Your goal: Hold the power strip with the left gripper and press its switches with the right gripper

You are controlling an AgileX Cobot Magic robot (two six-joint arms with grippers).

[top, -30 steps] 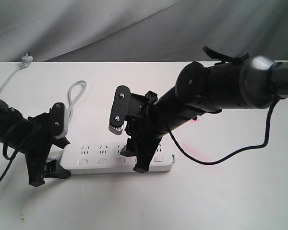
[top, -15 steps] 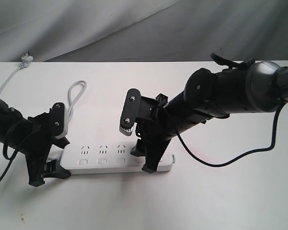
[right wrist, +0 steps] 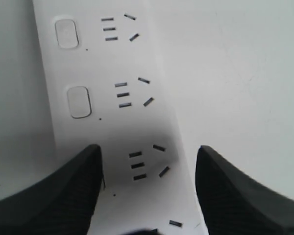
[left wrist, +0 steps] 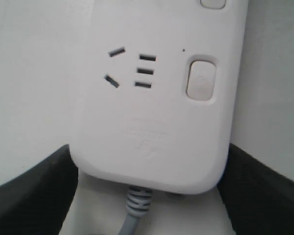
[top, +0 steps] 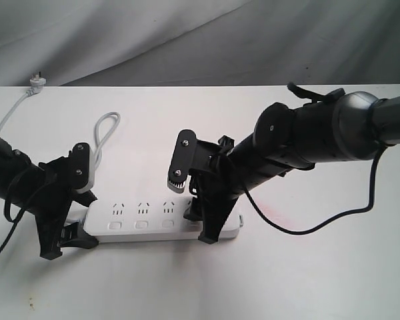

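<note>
The white power strip (top: 157, 217) lies flat near the table's front. My left gripper (top: 73, 213) is shut on its cord end; in the left wrist view both black fingers (left wrist: 32, 196) press the strip's (left wrist: 152, 122) sides, with one whole switch (left wrist: 201, 79) and part of a second showing. My right gripper (top: 192, 212) is open over the strip's right part. Its lower finger (top: 210, 223) comes down onto the button row while the padded finger hangs above. Three switches (top: 141, 225) show to its left. In the right wrist view, one finger (right wrist: 63, 196) covers the spot in line with two visible switches (right wrist: 79, 102).
The grey-white cord (top: 107, 130) loops behind the strip and runs to a plug (top: 37, 81) at the table's far left. A thin black cable (top: 307, 223) hangs from the right arm onto the table. Grey cloth (top: 187, 40) hangs behind the table.
My right gripper has shifted right along the strip, then sunk slightly, its lower finger now nearer the strip's right end. The left gripper and the strip have stayed put.
</note>
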